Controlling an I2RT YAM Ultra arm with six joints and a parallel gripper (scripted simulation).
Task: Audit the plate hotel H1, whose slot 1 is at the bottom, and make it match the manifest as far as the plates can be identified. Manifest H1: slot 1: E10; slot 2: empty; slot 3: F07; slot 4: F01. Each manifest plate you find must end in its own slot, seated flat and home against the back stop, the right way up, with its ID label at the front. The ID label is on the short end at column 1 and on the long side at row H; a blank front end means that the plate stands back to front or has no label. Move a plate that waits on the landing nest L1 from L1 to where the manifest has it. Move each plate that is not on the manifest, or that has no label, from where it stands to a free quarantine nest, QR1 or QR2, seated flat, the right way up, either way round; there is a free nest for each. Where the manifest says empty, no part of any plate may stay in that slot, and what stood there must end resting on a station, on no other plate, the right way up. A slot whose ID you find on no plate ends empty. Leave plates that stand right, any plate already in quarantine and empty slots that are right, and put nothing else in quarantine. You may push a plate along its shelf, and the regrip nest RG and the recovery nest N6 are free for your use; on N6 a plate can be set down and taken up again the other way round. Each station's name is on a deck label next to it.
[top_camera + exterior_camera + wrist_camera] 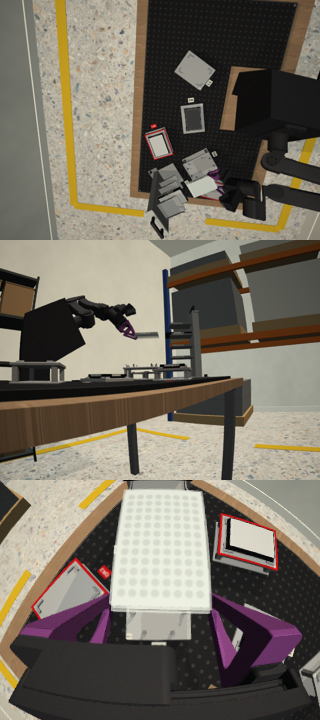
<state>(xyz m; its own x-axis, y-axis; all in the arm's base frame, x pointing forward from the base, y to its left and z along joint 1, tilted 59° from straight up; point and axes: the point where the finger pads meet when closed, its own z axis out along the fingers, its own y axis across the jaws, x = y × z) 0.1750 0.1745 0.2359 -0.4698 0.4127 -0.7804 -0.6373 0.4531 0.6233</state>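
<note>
The hand (132, 336) holds the white plate (147, 335) level, near the hotel (195, 343).

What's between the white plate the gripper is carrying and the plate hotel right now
Only open air. In the exterior view the white plate, shut in the gripper, hangs level, short of the plate hotel, with bare wall showing through the gap. Below that gap stand the deck nests.

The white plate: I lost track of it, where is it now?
The white plate is in the end effector, held level in the air just short of the hotel, at an upper shelf's height in the exterior view.
</note>
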